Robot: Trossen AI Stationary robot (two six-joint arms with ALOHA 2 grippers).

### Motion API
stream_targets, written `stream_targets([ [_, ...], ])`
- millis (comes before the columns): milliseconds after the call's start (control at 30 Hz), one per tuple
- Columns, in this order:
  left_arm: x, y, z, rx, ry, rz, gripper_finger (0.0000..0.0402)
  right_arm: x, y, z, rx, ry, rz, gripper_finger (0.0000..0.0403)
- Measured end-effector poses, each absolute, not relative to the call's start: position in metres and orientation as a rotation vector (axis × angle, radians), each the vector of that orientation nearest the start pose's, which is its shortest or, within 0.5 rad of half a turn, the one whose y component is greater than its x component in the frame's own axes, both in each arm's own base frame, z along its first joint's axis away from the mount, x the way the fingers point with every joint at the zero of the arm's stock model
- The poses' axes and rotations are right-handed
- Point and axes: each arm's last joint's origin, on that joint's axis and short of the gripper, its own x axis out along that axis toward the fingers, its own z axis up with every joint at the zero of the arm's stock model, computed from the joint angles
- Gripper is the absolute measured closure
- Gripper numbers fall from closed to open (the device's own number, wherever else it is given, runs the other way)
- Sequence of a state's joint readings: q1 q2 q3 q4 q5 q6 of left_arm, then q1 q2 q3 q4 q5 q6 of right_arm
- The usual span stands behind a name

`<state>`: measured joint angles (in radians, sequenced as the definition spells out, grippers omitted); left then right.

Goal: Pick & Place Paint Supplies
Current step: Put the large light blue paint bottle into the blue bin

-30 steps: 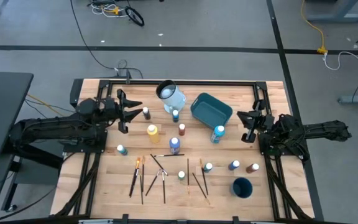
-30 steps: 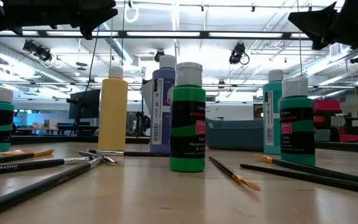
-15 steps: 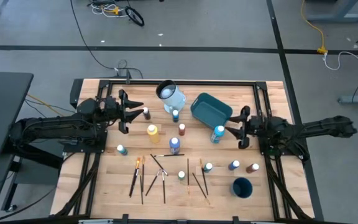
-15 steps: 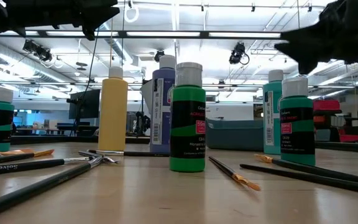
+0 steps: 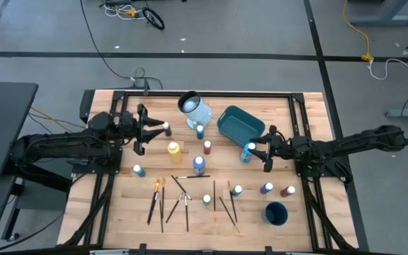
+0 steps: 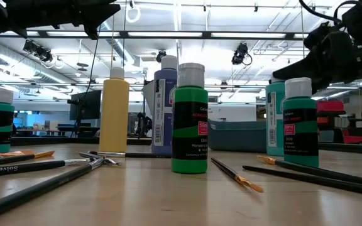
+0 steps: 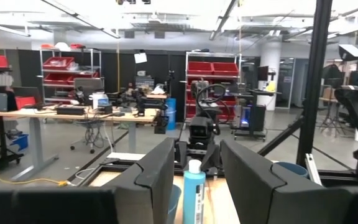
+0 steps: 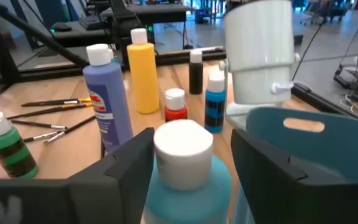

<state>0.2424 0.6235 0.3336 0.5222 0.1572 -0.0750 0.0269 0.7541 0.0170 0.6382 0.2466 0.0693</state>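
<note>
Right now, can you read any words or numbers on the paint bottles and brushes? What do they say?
"Solve": that is how the pale lettering on the dark brush handle seems to read, though it is small.
Green bottle: label print too small to read.
Purple bottle: label and barcode too blurred to read.
Teal bottle: label unreadable.
Blue bottle in the right wrist view: label blurred.
No other readable signs or numbers.

The right tool has opened and advanced to straddle the teal paint bottle.
</note>
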Motion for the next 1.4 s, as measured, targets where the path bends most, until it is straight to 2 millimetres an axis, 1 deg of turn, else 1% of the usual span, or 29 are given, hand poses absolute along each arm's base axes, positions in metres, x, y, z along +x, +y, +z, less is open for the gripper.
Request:
stream_targets([
  [67, 0.148, 0.032, 0.267, -0.03, -0.223, 0.076, 0.026, 0.145, -0.003, 0.155, 0.048, 0.086, -0.222, 0.0198],
  [167, 0.148, 0.032, 0.267, -0.031, -0.224, 0.083, 0.026, 0.145, -0.003, 0.153, 0.045, 0.1, -0.219, 0.022],
  [367, 0.148, 0.032, 0.266, -0.031, -0.223, 0.085, 0.026, 0.146, -0.003, 0.153, 0.021, 0.107, -0.218, 0.0289],
  [500, 0.148, 0.032, 0.266, -0.032, -0.223, 0.086, 0.026, 0.146, -0.003, 0.156, -0.017, 0.069, -0.218, 0.029],
  [633, 0.148, 0.032, 0.266, -0.032, -0.223, 0.086, 0.026, 0.145, -0.003, 0.171, -0.032, -0.08, -0.23, 0.029],
  [767, 0.148, 0.032, 0.266, -0.032, -0.222, 0.086, 0.026, 0.143, -0.005, 0.186, -0.029, -0.227, -0.283, 0.0285],
  [867, 0.148, 0.032, 0.266, -0.033, -0.214, 0.087, 0.026, 0.141, -0.006, 0.191, -0.013, -0.284, -0.33, 0.0284],
  [933, 0.148, 0.032, 0.265, -0.034, -0.211, 0.087, 0.026, 0.14, -0.008, 0.193, 0.0, -0.296, -0.395, 0.0285],
  [1067, 0.148, 0.032, 0.265, -0.034, -0.212, 0.087, 0.026, 0.139, -0.012, 0.187, -0.012, -0.222, -0.57, 0.0285],
  [1133, 0.148, 0.032, 0.266, -0.034, -0.213, 0.087, 0.026, 0.138, -0.014, 0.187, -0.004, -0.22, -0.625, 0.0285],
  [1300, 0.147, 0.033, 0.269, -0.028, -0.252, 0.125, 0.026, 0.139, -0.016, 0.192, -0.003, -0.231, -0.701, 0.0285],
  [1400, 0.146, 0.035, 0.272, -0.001, -0.28, 0.177, 0.026, 0.143, -0.019, 0.201, -0.016, -0.246, -0.694, 0.0285],
])
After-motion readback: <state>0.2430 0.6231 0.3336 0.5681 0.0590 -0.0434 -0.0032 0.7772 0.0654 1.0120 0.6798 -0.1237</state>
